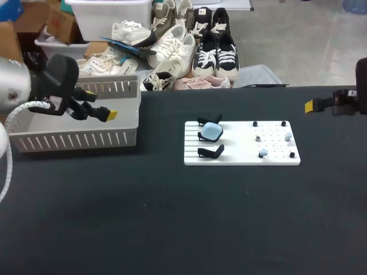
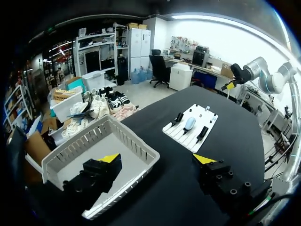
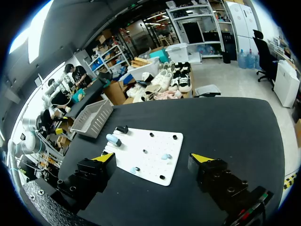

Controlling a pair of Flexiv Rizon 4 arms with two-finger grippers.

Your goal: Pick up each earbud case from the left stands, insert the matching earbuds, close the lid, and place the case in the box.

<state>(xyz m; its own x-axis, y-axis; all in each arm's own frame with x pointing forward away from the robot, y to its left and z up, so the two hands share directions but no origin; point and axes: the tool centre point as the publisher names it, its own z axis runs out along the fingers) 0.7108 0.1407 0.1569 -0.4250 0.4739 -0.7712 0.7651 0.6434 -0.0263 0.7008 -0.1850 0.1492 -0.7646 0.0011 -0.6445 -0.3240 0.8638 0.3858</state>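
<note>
Both grippers open and empty, the case on its stand.

The left gripper point(image 2: 157, 160) hangs with its fingers spread wide, holding nothing. One yellow tip is over the white slotted basket point(image 2: 136, 141) and the other is over the black table point(image 2: 188, 197) just beside the basket wall. Well ahead of it lies the white board point(image 2: 181, 136). The right gripper point(image 3: 153, 157) is likewise spread and bare, with the same board close ahead between its fingers. The case point(image 1: 211, 132) is a smooth, rounded, pale blue pebble. It sits on the middle of three black stands point(image 1: 210, 152) along the board edge farthest from the right gripper. Two small pale blue earbuds point(image 1: 263, 153) rest among black pegs point(image 1: 292, 154) at the nearer end.
</note>
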